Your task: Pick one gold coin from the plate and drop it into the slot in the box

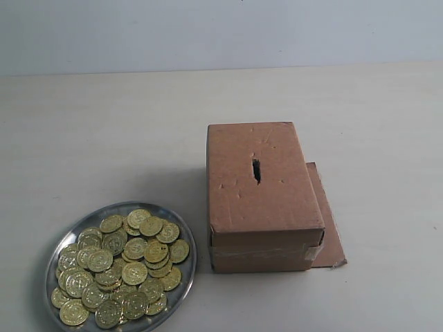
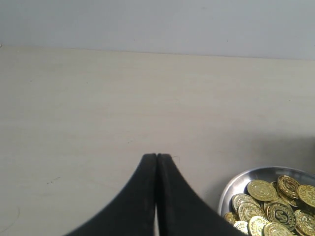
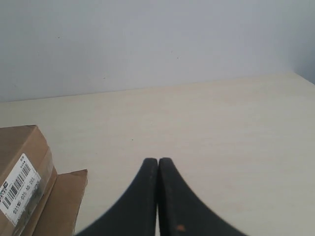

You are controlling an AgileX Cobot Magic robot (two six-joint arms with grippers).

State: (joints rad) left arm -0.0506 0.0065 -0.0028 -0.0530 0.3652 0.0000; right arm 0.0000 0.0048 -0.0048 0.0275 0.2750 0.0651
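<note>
Several gold coins (image 1: 135,272) lie heaped on the round silver plate (image 1: 188,272) at the front left of the table. To its right stands the brown cardboard box (image 1: 263,197) with the dark box slot (image 1: 256,170) in its top. Neither arm shows in the exterior view. My left gripper (image 2: 156,156) is shut and empty over bare table, with the plate (image 2: 235,186) and its gold coins (image 2: 261,190) off to one side. My right gripper (image 3: 158,160) is also shut and empty, apart from the box (image 3: 22,169).
A flat brown cardboard sheet (image 1: 331,228) lies under and beside the box, also seen as the cardboard sheet (image 3: 61,201) in the right wrist view. A white barcode label (image 3: 19,189) is on the box's side. A pale wall rises behind the light table (image 1: 104,138).
</note>
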